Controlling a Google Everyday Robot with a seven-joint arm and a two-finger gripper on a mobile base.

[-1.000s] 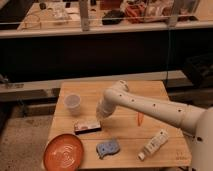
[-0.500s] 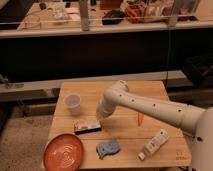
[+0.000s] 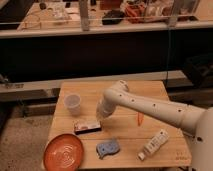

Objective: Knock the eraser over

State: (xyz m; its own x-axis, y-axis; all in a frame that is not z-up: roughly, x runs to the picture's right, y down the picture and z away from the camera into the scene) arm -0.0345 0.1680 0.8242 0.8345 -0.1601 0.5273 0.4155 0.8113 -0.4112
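Observation:
The eraser is a small dark block with a pale top strip. It lies on the wooden table, front left of centre, between the cup and the orange plate. My gripper hangs from the white arm just right of and slightly behind the eraser, close to its right end. Whether it touches the eraser does not show.
A translucent cup stands at the back left. An orange plate sits at the front left corner. A blue wavy pad lies front centre, a white tube bottle front right, a small orange item right of centre.

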